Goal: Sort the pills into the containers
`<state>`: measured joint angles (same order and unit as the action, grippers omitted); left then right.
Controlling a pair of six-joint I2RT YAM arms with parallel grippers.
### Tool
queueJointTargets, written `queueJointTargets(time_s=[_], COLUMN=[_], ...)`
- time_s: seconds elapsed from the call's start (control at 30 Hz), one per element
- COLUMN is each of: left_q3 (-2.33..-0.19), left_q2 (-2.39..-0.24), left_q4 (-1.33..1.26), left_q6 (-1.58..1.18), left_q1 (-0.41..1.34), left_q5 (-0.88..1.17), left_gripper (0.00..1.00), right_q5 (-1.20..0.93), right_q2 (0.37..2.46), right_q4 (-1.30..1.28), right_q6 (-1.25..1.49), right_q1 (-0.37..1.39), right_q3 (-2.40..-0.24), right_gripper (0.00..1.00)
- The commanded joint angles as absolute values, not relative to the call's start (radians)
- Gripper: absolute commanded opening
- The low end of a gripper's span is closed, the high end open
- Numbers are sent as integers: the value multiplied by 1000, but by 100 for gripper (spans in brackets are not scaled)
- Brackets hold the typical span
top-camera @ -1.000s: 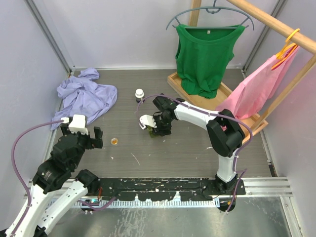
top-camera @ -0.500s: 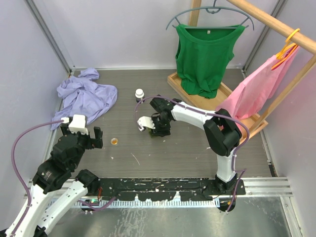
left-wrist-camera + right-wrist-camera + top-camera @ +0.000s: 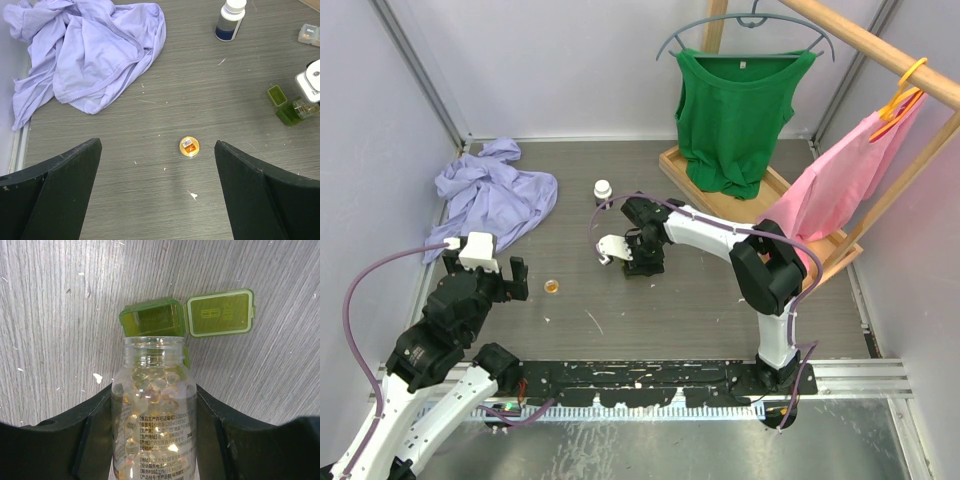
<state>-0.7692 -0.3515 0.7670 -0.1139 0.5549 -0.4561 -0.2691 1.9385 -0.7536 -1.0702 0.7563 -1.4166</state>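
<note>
Grey worktop [image 3: 700,310]: right gripper [image 3: 153,407] clamps pill bottle [image 3: 152,380] at the open green case [image 3: 150,317]; next, tilt gently. Left gripper [image 3: 157,144] gapes.

The bottle [image 3: 154,410] is clear shiny plastic, the case [image 3: 152,317] by it green plastic, the table [image 3: 45,315] matt grainy wood

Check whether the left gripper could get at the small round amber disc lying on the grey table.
Probably yes: the left gripper is open, and the small round amber disc lies on bare table just ahead of its fingers, with nothing between.
</note>
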Motion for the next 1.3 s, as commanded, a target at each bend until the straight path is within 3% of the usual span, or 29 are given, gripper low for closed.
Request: queueJointTargets(time_s=[0.0,1.27], left_q3=[-773,-773], left_q2=[-356,-361], left_q4=[709,708], left_q6=[-100,-97], left_q1=[551,551], left_q5=[-462,-455], left_gripper=[98,98], right_q5=[-247,-207], right_q2=[1931,1900], right_q4=[-771,-807], right_q6=[-1062,-1029], right_q1=[764,786], right_q3=[-1464,-1480], right_gripper=[1,1])
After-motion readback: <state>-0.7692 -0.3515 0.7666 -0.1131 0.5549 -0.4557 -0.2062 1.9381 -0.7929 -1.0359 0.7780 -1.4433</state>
